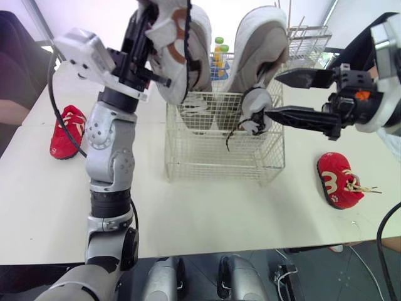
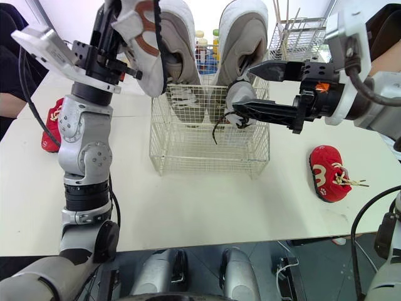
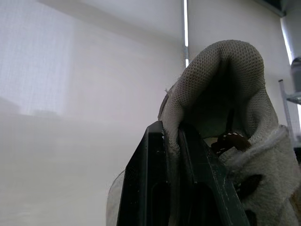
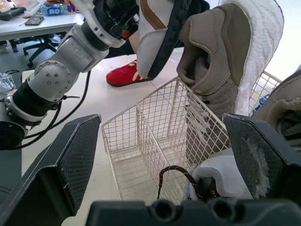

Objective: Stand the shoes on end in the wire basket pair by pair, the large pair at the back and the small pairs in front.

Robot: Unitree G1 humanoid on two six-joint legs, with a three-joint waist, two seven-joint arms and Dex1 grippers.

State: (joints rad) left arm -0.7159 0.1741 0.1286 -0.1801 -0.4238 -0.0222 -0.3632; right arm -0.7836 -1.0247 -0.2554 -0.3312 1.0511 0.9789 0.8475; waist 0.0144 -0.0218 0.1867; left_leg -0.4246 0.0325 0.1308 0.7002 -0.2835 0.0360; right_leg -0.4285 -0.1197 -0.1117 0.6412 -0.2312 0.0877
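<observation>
Here, the left claw is clamped on the collar of a white shoe with brown trim, in the air above the left side of the white wire basket. The right claw gapes wide at the right rim, beside the right one of two large beige shoes. The basket's front half lies open. Two small red shoes flank the basket on the white counter, well apart from it.

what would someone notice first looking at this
Two big pale shoes rise toe-down out of the wire basket in the middle of the table. A smaller white shoe is clamped at its collar by the left jaws, and the right big shoe has the open right jaws beside it. Two small red shoes lie on the table, one left of the basket and one right.
</observation>
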